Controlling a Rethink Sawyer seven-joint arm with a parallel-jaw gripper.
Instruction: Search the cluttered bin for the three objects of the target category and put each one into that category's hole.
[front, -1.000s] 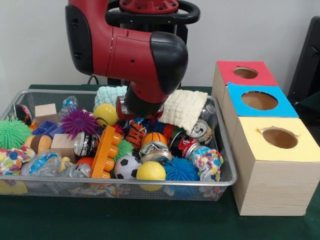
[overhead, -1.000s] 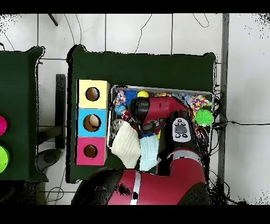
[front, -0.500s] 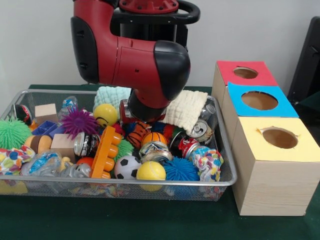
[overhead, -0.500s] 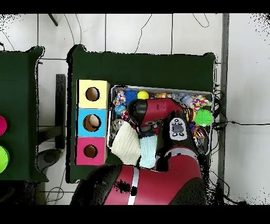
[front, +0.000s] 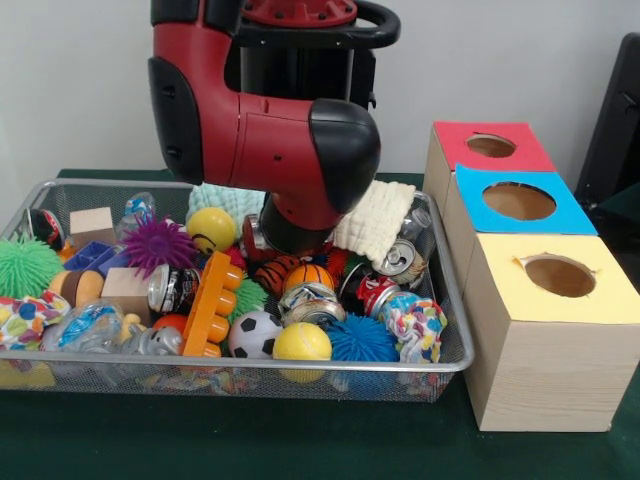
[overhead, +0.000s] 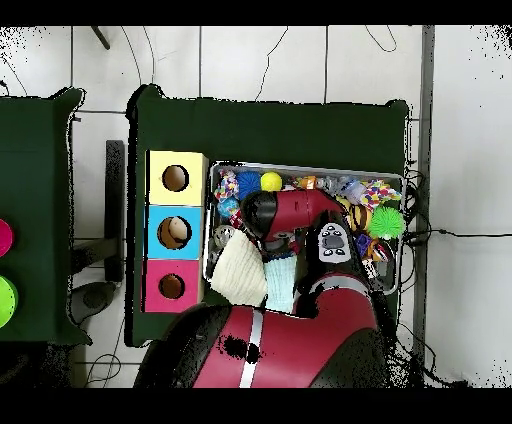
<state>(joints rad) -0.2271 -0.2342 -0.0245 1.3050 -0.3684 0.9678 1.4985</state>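
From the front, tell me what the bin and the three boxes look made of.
Bin: metal wire mesh, silvery, see-through grid walls. Boxes: pale wood by the visible grain, probably, with matte red, blue and yellow tops that look like paper; the yellow hole's edge is ragged.

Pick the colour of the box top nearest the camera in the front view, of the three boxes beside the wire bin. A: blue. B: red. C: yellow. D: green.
C: the yellow-topped box stands closest to the camera, with the blue-topped box behind it and the red-topped box farthest back, all to the right of the wire bin.
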